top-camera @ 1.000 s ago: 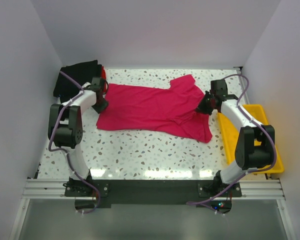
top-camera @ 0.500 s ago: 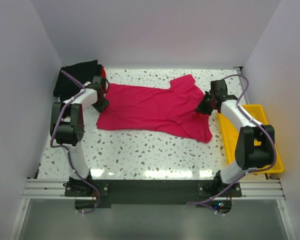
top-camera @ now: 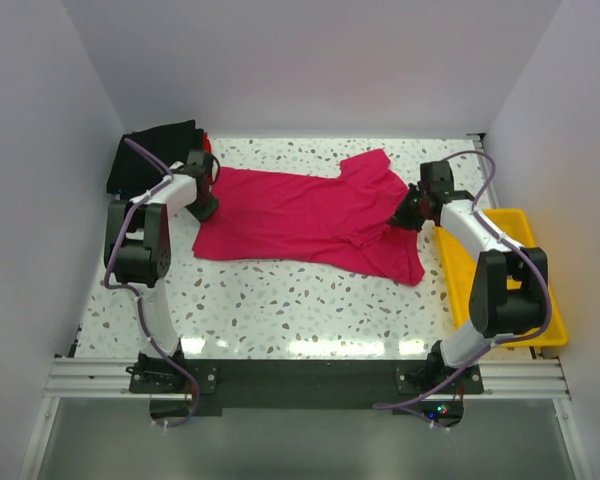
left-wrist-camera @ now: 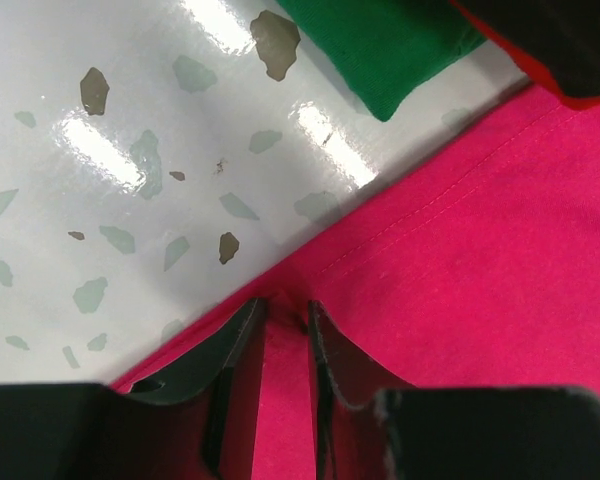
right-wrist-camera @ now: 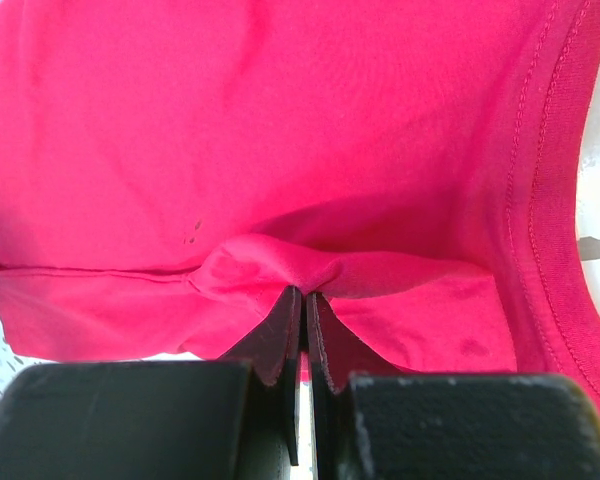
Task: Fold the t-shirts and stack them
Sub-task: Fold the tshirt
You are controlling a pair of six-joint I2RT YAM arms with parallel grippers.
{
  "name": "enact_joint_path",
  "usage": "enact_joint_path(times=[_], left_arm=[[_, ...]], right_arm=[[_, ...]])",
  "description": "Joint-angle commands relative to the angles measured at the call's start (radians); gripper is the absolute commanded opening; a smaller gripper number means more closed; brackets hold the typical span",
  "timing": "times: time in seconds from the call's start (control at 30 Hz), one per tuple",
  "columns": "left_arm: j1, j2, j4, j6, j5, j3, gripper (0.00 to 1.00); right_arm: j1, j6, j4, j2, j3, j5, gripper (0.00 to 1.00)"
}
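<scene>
A magenta-pink t-shirt [top-camera: 300, 215] lies spread across the back of the table, its right part rumpled. My left gripper [top-camera: 204, 205] is at the shirt's left hem. In the left wrist view its jaws [left-wrist-camera: 285, 310] stand slightly apart astride the hem, with a small pucker of pink cloth [left-wrist-camera: 500, 240] at the tips. My right gripper [top-camera: 405, 215] is at the shirt's right side. Close up, it [right-wrist-camera: 304, 295] is shut on a raised fold of the pink cloth [right-wrist-camera: 280, 130]. A stack of folded t-shirts [top-camera: 155, 155], black on top, sits at the back left corner.
The stack's green [left-wrist-camera: 380, 45], red [left-wrist-camera: 540, 75] and black [left-wrist-camera: 570, 30] layers lie just beyond the pink hem. A yellow tray [top-camera: 540, 300] runs along the right edge, beside the right arm. White walls close in the left, back and right sides.
The left gripper has shifted slightly toward the back along the shirt's left hem and its jaws have narrowed a little. The right gripper and the shirt have stayed put.
</scene>
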Motion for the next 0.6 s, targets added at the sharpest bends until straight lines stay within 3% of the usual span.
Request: enact_joint_path(times=[0.0,0.13,0.3,0.43,0.57], left_arm=[[-0.005,-0.004,-0.027,-0.014,-0.018,0.008,0.27],[-0.005,-0.036,-0.024,-0.011,-0.017,-0.018,0.14],[-0.003,-0.101,-0.024,0.002,-0.024,-0.047,0.10],[-0.002,-0.134,-0.014,0.017,-0.017,-0.065,0.01],[0.003,-0.151,-0.013,0.029,-0.012,-0.073,0.00]], right_arm=[[-0.004,-0.004,0.027,0.002,-0.005,-0.015,0.00],[-0.004,-0.002,0.022,-0.004,-0.001,-0.013,0.00],[-0.002,-0.005,0.007,-0.018,0.011,-0.004,0.00],[-0.004,-0.004,0.000,-0.027,0.019,0.005,0.00],[-0.004,-0.002,-0.007,-0.033,0.025,0.010,0.00]])
